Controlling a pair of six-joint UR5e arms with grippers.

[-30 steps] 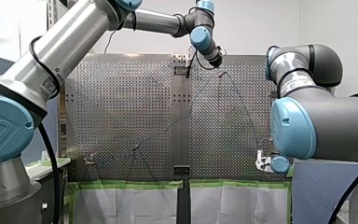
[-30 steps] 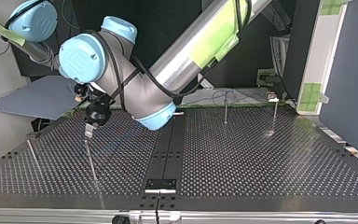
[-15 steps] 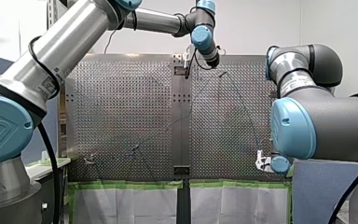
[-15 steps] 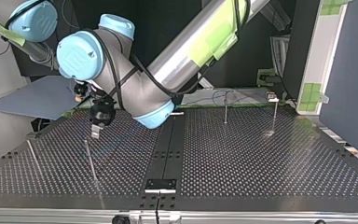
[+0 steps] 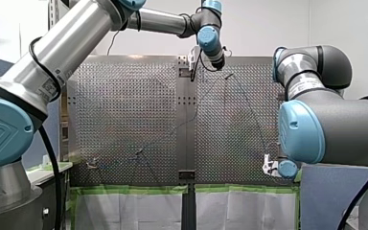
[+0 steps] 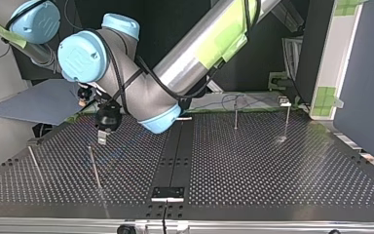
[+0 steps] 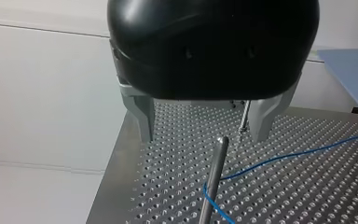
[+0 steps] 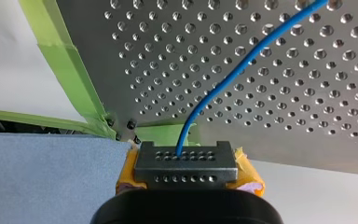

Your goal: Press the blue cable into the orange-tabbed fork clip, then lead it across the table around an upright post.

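surface: perforated table (image 6: 282, 170) (green tape (image 8: 70, 70) along edge) | on it: upright posts (image 6: 235, 116), blue cable (image 8: 237, 72)

Green tape (image 5: 124, 189) over white sheets (image 5: 124, 213) — a grey-blue board (image 6: 39, 102) aside.

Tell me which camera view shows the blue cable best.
The right wrist view: the blue cable runs large and unbroken from my right gripper over the table. The left wrist view shows a shorter stretch beside an upright post. The front view shows only a faint line; the top view hardly any.
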